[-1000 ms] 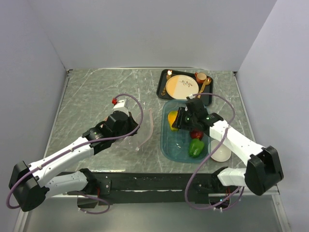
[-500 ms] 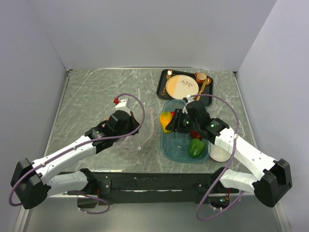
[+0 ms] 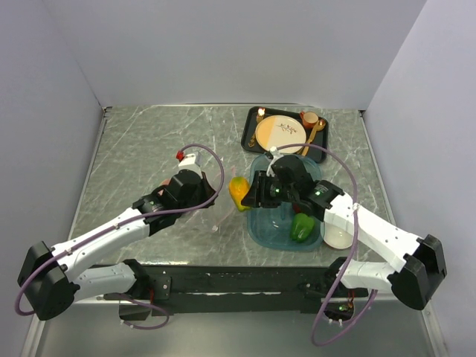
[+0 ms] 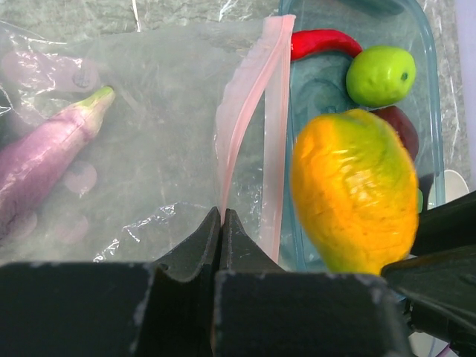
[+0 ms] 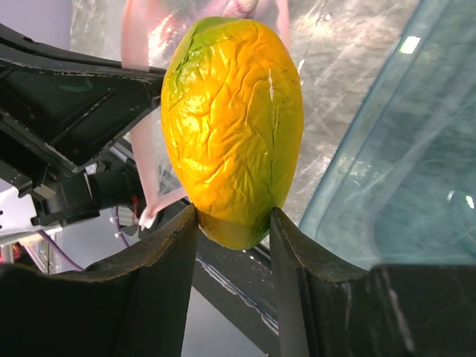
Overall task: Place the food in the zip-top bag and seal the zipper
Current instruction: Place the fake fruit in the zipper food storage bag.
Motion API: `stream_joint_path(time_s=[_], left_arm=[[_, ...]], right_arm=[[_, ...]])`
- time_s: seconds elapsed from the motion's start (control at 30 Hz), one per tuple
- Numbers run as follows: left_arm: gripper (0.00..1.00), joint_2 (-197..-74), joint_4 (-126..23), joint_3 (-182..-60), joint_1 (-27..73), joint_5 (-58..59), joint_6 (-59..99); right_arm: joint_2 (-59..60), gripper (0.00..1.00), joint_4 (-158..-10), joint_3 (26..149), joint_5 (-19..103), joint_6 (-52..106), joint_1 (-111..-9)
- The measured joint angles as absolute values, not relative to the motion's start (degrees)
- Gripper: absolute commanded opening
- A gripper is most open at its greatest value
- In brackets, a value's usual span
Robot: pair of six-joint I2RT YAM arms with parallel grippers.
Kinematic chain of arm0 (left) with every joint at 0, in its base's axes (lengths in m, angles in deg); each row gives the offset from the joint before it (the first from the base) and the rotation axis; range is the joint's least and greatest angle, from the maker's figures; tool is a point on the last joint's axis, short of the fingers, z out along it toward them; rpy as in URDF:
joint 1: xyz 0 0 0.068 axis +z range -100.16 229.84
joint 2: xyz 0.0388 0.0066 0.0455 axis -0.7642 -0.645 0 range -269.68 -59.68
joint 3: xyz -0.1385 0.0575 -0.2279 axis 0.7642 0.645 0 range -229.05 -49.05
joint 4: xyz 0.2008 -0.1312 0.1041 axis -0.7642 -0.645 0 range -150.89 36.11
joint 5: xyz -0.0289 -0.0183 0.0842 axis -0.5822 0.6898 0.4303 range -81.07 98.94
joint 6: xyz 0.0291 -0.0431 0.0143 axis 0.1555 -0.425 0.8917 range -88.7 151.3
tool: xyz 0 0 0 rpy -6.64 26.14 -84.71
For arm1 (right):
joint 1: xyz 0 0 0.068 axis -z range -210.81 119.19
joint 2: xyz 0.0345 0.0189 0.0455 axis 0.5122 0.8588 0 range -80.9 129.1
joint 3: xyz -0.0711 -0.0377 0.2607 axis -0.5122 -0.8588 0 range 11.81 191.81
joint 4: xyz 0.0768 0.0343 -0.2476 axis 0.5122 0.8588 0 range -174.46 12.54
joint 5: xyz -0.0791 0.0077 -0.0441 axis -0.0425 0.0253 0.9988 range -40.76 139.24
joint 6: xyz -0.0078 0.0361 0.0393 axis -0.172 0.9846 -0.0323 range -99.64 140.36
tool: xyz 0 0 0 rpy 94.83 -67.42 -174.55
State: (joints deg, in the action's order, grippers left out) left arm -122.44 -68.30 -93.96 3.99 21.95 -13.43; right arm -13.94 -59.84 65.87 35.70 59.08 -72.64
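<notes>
While the right gripper point(image 5: 232, 214) is clenched on a yellow-orange fruit point(image 5: 232, 126) with a green flush at one end, its two dark fingers press the fruit's lower sides, and most of the fruit stands clear above them. Seen from the top, the fruit hangs at mid-frame, just left of the teal tray point(image 3: 256, 230) and beside the mouth of the zip-top bag point(image 4: 149, 111), which is held up off the marbled table point(image 3: 149, 141). The left gripper point(image 4: 222, 223) is pinched tight on the zipper point(image 4: 275, 111). In the left wrist view its jaws meet on the near end of the pale pink strip, and the strip's two layers part slightly above them (the mouth gapes a little there). A purple eggplant point(image 4: 44, 156) lies inside the bag, at the left of that view. The held fruit fills the right half of the same frame, right of the strip and in front of the tray; whether it touches the strip cannot be told. In the tray lie a red chili point(image 4: 323, 41), a round green fruit point(image 4: 381, 74) and a dark red piece point(image 4: 405, 126). A green pepper point(image 3: 301, 227) sits at the tray's lower end in the top view. A white bowl point(image 3: 340, 236) rests just right of the tray, and a black tray point(image 3: 249, 126) with a tan plate point(image 3: 279, 132) sits above it.
</notes>
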Motion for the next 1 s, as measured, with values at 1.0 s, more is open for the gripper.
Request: stream_joint_path(time_s=[1.0], left_arm=[[0.01,-119.79,-68.33,-93.96,3.99,21.91,-13.38]], right_arm=[[-0.85,0.63,-60.21,75.62,37.65,59.87,-75.67]])
